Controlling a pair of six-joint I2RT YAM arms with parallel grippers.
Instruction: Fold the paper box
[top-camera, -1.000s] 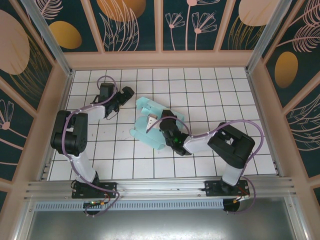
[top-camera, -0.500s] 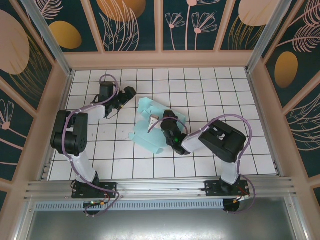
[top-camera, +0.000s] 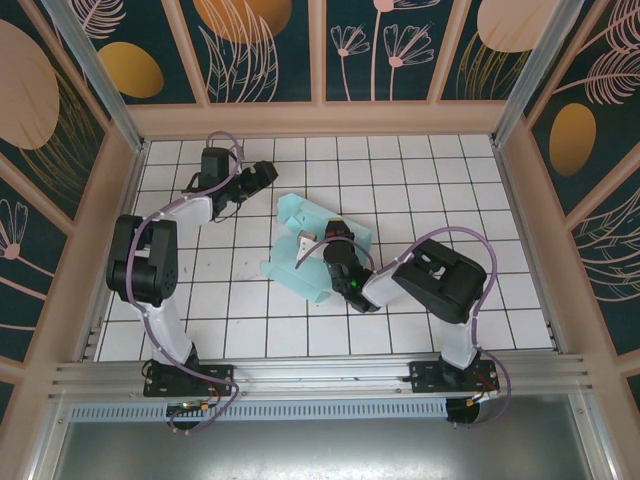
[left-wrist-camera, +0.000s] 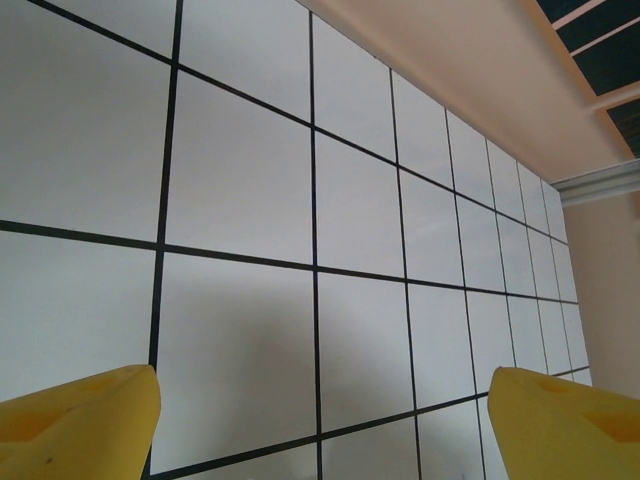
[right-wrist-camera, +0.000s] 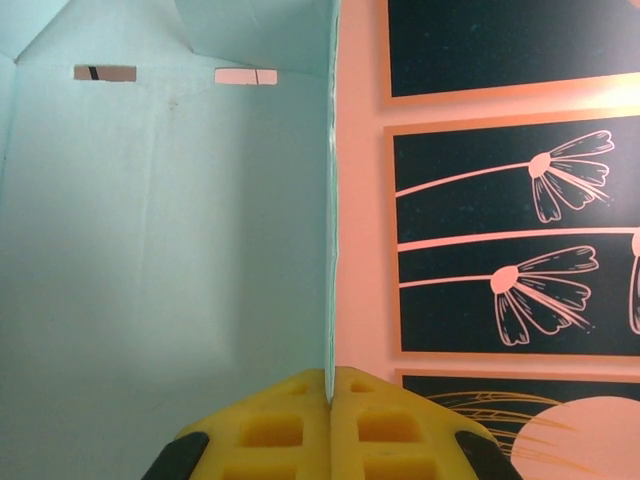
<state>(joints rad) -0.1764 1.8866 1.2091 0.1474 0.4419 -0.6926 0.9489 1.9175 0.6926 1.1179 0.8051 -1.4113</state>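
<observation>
right gripper pinches the box, left gripper is wide open

the box lies on the white table, close to the middle of the top view and a bit to the left. it is pale blue card, and some of its flaps stand up.

the right gripper is at the right side of the box. in the right wrist view its two yellow pads are pressed together at the bottom of the frame, with the thin edge of a card wall pinched between them. the card fills the left half of that view, with two small slots near the top. a wall with flower pictures is on the right.

the left gripper is in the upper left part of the top view, near the top corner of the box but not touching it. in the left wrist view its pads sit far apart in the two bottom corners, with bare table between them.
</observation>
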